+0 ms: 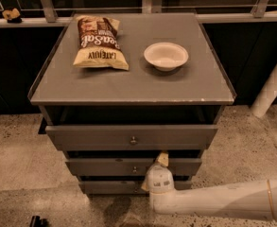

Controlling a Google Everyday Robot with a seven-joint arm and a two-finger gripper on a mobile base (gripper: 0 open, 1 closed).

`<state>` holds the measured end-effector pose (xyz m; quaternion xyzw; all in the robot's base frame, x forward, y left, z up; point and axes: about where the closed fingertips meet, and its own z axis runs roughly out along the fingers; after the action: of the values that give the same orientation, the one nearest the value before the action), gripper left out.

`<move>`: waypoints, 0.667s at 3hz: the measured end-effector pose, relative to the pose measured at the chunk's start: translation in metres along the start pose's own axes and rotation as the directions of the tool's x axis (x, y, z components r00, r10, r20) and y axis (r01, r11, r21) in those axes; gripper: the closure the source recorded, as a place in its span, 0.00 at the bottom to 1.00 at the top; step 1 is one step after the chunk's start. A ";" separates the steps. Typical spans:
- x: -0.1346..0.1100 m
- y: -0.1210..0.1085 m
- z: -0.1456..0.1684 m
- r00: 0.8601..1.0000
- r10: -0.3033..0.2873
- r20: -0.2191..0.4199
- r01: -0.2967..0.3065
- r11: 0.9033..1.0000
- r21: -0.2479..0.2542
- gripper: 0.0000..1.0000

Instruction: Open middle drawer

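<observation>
— Where's the gripper [162,160]?
— At the middle drawer [95,167]'s top edge, just right of its knob [134,169]. Whether it holds anything, I cannot tell.
— And the drawer?
— Second front down, with open floor [20,174] before it.

Cabinet [128,86]: one. Drawer fronts: three, namely top drawer [81,137], middle drawer [95,167] and bottom drawer [105,187]. Knobs in sight: three, a top knob [134,140], a middle knob [135,169] and a bottom knob.

On the cabinet: one chip bag [99,42], one bowl [166,56].

Arm [223,201]: one. Gripper [162,158]: one, at the middle drawer's front, just right of its knob.

Railing posts behind: three. White post [270,86] at right: one. Small object [10,14] on the far-left ledge: one.
</observation>
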<state>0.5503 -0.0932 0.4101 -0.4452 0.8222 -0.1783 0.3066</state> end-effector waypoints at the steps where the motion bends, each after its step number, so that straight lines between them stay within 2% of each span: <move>1: -0.007 -0.005 0.038 1.000 0.030 -0.001 -0.030 0.999 0.022 0.00; 2: -0.007 -0.006 0.038 0.999 0.032 -0.001 -0.032 0.999 0.023 0.00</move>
<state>0.5820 -0.0911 0.3873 -0.4282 0.8273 -0.1832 0.3140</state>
